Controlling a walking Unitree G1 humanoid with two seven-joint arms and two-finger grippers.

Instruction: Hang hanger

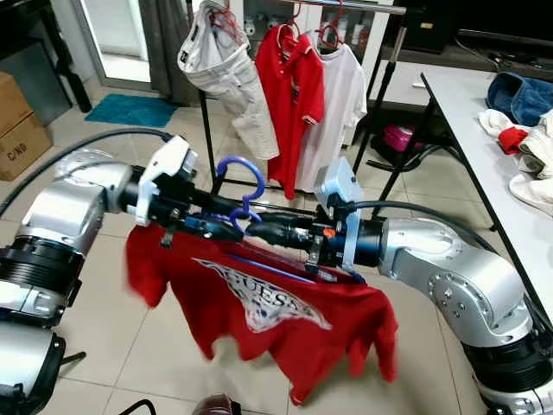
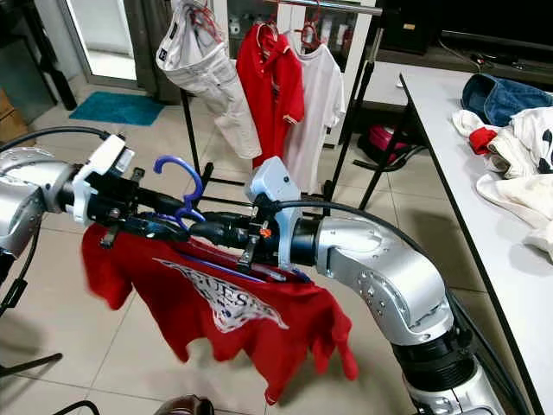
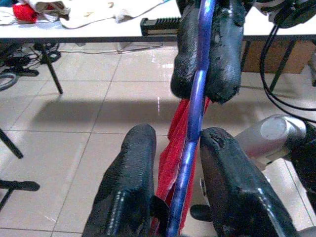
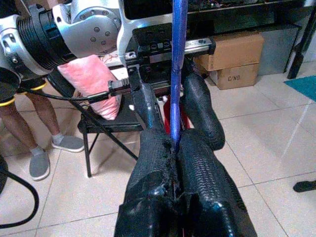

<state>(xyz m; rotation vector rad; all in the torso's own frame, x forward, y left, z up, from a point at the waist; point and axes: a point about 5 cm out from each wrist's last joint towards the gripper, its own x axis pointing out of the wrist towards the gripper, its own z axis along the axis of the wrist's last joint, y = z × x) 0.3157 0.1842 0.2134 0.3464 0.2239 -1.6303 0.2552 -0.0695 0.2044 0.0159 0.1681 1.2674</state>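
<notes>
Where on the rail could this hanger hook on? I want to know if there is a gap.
The clothes rail is bare on its right stretch, between the white shirt and the rail's end post. Leftward it is crowded: white shirt, red polo and pale trousers hang close together. The right gripper holds the blue hanger carrying the red T-shirt.

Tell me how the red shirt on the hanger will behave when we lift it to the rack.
Likely floppy: the red shirt sags off the blue hanger. It may swing. The hanger looks stiff, pinched by the right gripper.
</notes>
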